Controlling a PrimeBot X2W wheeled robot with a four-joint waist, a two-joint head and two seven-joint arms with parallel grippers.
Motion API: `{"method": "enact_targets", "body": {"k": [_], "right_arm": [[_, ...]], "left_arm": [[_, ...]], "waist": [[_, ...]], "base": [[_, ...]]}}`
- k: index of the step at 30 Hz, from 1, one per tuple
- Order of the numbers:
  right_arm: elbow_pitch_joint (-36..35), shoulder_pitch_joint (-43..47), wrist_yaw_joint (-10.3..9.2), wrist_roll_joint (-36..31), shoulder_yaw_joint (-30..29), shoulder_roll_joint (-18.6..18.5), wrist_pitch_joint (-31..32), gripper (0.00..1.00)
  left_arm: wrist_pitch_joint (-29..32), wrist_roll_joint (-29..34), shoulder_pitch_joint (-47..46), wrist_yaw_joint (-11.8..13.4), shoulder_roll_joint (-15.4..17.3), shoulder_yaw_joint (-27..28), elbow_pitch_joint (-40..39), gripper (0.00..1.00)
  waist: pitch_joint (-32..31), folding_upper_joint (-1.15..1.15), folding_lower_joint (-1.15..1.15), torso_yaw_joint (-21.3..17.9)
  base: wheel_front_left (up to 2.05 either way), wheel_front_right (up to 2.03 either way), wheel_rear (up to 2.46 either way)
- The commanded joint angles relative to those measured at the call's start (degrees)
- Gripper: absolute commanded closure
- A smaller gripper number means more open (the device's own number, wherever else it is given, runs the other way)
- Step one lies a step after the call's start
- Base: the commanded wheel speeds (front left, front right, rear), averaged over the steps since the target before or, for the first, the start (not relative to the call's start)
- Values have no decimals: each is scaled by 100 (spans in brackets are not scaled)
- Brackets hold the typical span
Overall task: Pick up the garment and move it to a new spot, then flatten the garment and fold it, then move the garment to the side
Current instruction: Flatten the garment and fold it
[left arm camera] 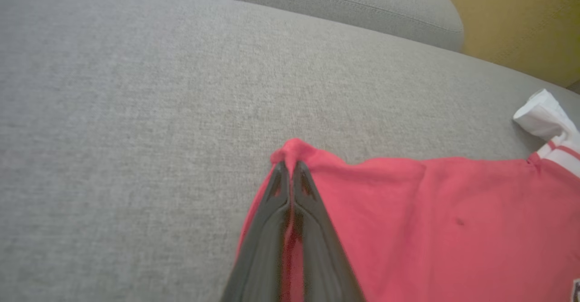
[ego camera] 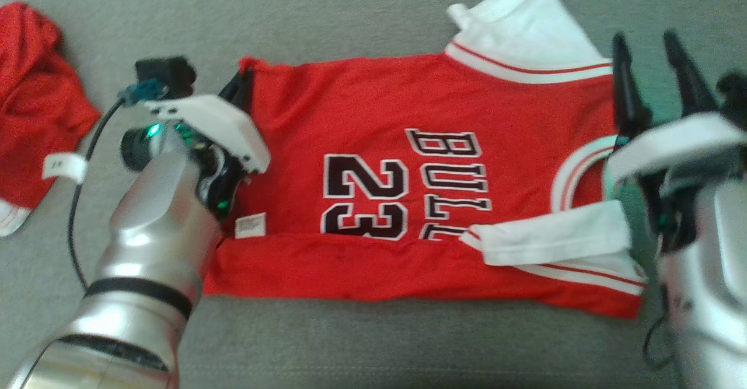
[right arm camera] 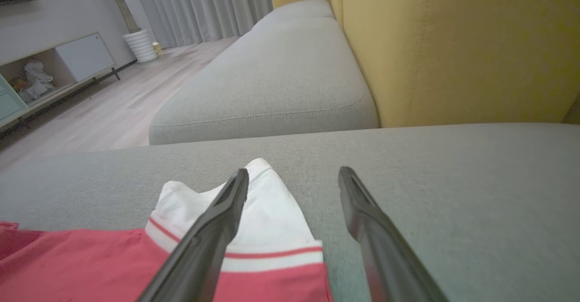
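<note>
Pinching the far hem corner of the jersey [ego camera: 362,103], the left gripper [left arm camera: 290,168] is clamped tight on a small tuft of red fabric, around 10 o'clock from the big 23 in the head view. The jersey lies mostly flat across the grey sofa cushion [ego camera: 350,342], and its near long edge looks folded over. The right gripper [right arm camera: 294,171] hangs wide open at 3 o'clock, just right of the white sleeve [right arm camera: 272,216], holding nothing.

My worry: that left pinch looks thin, so a quick lift could let the cloth slip out. If the left pulls before the right grabs its end, the shirt would probably drag, bunch up and undo that fold. Another red garment [ego camera: 35,97] sits at 9 o'clock, close enough to snag.
</note>
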Motion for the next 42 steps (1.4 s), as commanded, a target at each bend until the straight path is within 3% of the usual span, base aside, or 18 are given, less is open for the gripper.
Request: {"method": "enact_targets", "body": {"k": [1,12,20,21,22,30,42], "right_arm": [[-105,-263,42,28,144,-53,3,0],[2972,-2591,42,-57,685,-535,169,0],[4257,-3421,42,-108,1042,-519,216,0],[4408,-3488,42,-94,1073,-516,290,38],[4523,-3550,42,-81,1109,-509,333,100],[4598,-3593,42,322,1445,-404,-230,100],[3223,-2742,42,1186,1865,-753,-604,100]], "left_arm": [[-70,19,-253,-19,178,115,-104,100],[-266,-220,-781,-38,-136,-553,-85,100],[-378,-537,-871,-39,-150,-929,-50,100],[-400,-545,-884,-39,-151,-981,-45,100],[-420,-563,-887,-39,-149,-1026,-37,100],[-588,-822,-752,-39,107,-1167,-5,100],[-676,-959,-291,-25,687,-901,-554,100]], "waist": [[205,0,-1,239],[642,0,-1,742],[727,0,-1,764],[737,0,-1,760],[743,0,-1,758],[552,0,-1,586],[-95,0,-1,308]], "base": [[0,0,0],[0,0,0],[0,0,0],[0,0,0],[0,0,0],[0,0,0],[0,0,0]]}}
